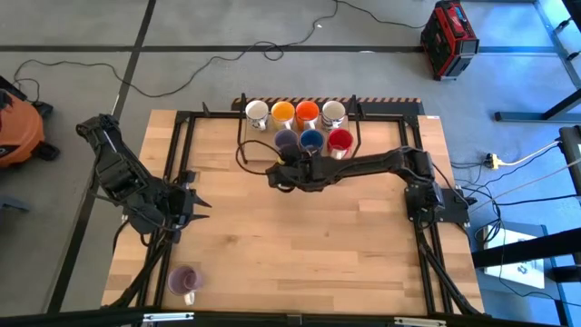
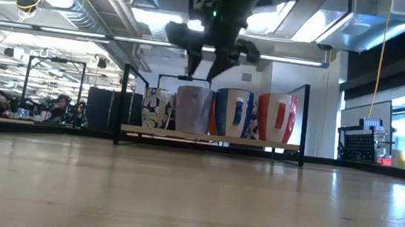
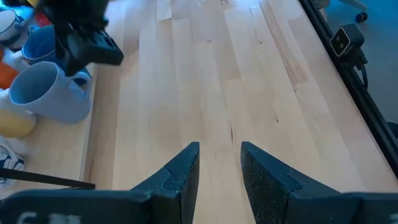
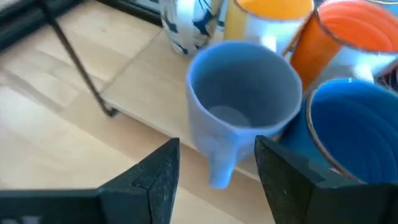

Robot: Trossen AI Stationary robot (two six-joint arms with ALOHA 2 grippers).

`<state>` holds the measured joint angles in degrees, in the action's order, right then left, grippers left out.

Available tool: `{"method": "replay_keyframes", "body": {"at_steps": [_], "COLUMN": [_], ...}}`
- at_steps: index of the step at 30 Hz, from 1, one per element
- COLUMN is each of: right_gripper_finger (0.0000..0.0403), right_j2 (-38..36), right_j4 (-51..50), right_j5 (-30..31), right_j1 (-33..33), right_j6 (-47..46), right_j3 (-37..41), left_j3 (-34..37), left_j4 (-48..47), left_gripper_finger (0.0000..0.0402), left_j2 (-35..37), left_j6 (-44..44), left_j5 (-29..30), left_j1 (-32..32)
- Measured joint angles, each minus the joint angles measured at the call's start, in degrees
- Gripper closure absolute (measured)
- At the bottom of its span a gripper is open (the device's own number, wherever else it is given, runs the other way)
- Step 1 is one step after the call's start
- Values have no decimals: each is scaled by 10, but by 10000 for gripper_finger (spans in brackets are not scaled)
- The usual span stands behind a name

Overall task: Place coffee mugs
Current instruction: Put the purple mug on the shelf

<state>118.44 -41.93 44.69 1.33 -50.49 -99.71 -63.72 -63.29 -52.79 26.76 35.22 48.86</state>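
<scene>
Seven coffee mugs stand on a low wooden tray (image 1: 259,154) at the table's far edge. The white, yellow-orange (image 1: 282,113), orange-red and cream mugs form the back row. A pale purple mug (image 4: 245,93), a blue mug (image 1: 311,139) and a red mug (image 1: 339,139) form the front row. My right gripper (image 4: 217,180) hangs open just above and near of the purple mug, its fingers either side of the handle (image 4: 221,165) without touching. Another pale purple mug (image 1: 185,282) stands at the near left. My left gripper (image 3: 219,168) waits open at the left, nothing between its fingers.
A black frame rail (image 1: 300,116) runs round the table, and a thin black wire stand (image 4: 78,59) rises at the tray's left end. Bare wood (image 1: 309,245) spreads over the table's middle and near right. A red toolbox (image 1: 448,38) sits on the floor beyond.
</scene>
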Motion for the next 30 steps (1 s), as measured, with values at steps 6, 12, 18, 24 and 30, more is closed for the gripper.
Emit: {"method": "replay_keyframes", "body": {"at_steps": [6, 12, 18, 24, 30], "right_gripper_finger": [207, 207, 207, 207, 207], "right_j2": [-1, -2, 1, 18, 31], "right_j4": [-57, -19, 58, 77, 83], "right_j5": [-23, -35, -81, -89, -82], "right_j1": [24, 88, 167, 238, 286], "right_j6": [15, 70, 102, 51, -22], "right_j3": [-90, -159, -162, -161, -161], "left_j3": [0, 0, 0, 0, 0], "left_j4": [0, 0, 1, 32, 40], "left_gripper_finger": [289, 289, 289, 289, 289], "left_j2": [0, 0, 0, -16, -54], "left_j6": [0, 0, 11, 8, -5], "left_j5": [-3, -30, -54, -125, -213], "left_j1": [0, 0, 0, 0, 1]}}
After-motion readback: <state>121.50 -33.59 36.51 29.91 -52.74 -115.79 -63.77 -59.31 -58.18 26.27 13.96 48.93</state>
